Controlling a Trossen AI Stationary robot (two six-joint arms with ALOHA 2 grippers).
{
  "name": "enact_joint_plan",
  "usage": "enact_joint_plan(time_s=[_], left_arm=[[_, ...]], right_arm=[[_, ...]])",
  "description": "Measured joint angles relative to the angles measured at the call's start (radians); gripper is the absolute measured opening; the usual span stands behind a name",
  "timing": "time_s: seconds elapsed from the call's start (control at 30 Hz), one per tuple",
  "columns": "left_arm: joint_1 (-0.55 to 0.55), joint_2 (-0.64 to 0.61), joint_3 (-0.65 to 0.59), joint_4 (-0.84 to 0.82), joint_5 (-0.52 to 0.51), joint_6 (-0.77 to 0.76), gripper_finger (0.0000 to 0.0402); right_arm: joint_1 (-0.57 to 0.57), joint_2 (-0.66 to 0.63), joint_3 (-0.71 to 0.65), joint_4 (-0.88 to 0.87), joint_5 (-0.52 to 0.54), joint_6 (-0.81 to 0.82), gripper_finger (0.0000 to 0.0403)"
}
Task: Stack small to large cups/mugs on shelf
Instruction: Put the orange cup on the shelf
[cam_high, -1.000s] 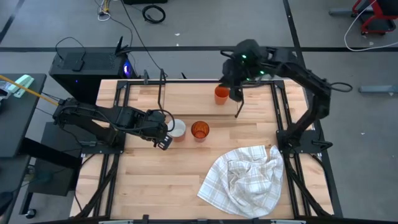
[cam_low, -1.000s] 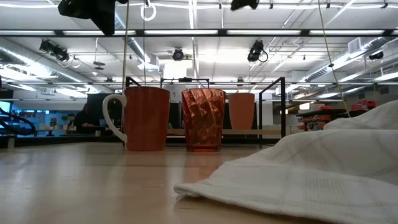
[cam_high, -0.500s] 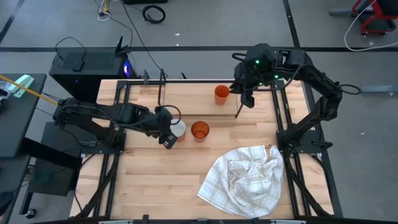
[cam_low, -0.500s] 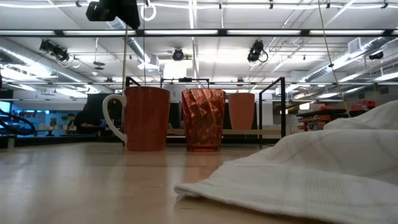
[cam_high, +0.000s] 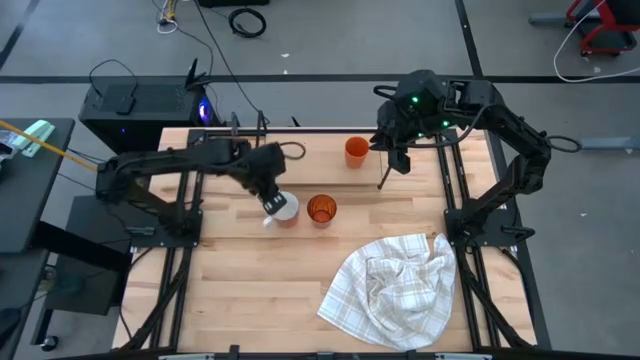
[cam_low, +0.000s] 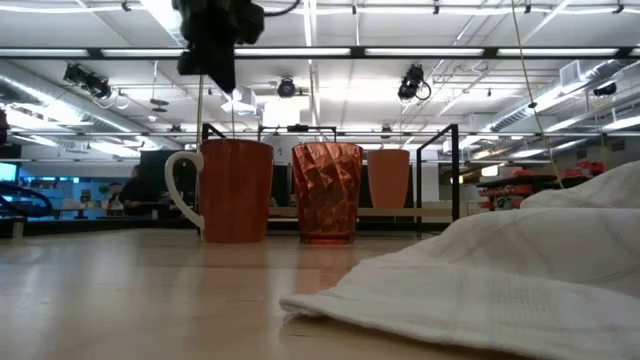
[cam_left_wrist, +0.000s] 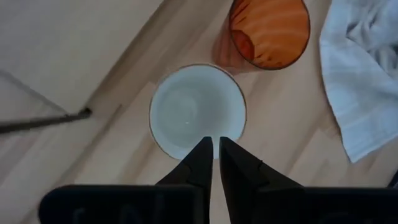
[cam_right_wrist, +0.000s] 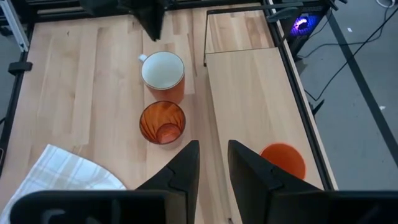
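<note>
A mug (cam_high: 286, 209) with a white inside, a white handle and an orange-brown outer wall stands on the tabletop. Right beside it stands the dark-orange faceted tumbler (cam_high: 321, 209). The small orange cup (cam_high: 356, 152) stands on the shelf's light board (cam_high: 310, 160). My left gripper (cam_high: 270, 203) points down above the mug's rim on its handle side, fingers shut and clear of it in the low view (cam_low: 222, 85). My right gripper (cam_high: 393, 158) hovers open and empty over the shelf, just right of the small cup (cam_right_wrist: 283, 160).
A crumpled white checked cloth (cam_high: 395, 285) lies at the near right of the table. The shelf's thin black wire uprights (cam_high: 260, 145) stand just beyond the mug. Bare wood lies at the near left (cam_high: 240, 290).
My left gripper has swung from the mug's near left side to over its rim and come down toward it, now pointing steeply down. My right gripper has drawn away from above the small cup toward the table's right edge, then held still. The cups have not moved.
</note>
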Motion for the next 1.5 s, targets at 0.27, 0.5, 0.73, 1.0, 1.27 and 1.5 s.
enact_joint_plan(time_s=[0.27, 0.5, 0.73, 1.0, 1.27, 1.5], left_arm=[[0.087, 0.181, 0.114, 0.033, 0.184, 0.281, 0.0045], [0.081, 0.426, 0.464, -0.131, 0.148, 0.436, 0.0037], [0.076, 0.597, 0.678, -0.215, 0.137, 0.553, 0.0046], [0.06, 0.71, 0.697, -0.289, 0.133, 0.587, 0.0047], [0.048, 0.731, 0.695, -0.243, 0.128, 0.615, 0.0039], [0.05, 0.734, 0.695, -0.223, 0.117, 0.613, 0.0046]], right_arm=[[0.0, 0.0, 0.0, 0.0, 0.0, -0.001, 0.0091], [0.0, 0.0, 0.0, -0.042, 0.0, 0.011, 0.0091], [0.0, -0.002, 0.0, -0.162, 0.023, 0.063, 0.0091], [0.0, -0.082, -0.004, -0.202, 0.09, 0.125, 0.0091], [0.0, -0.198, -0.109, -0.202, 0.111, 0.186, 0.0091], [0.0, -0.298, -0.359, -0.149, 0.113, 0.205, 0.0091]])
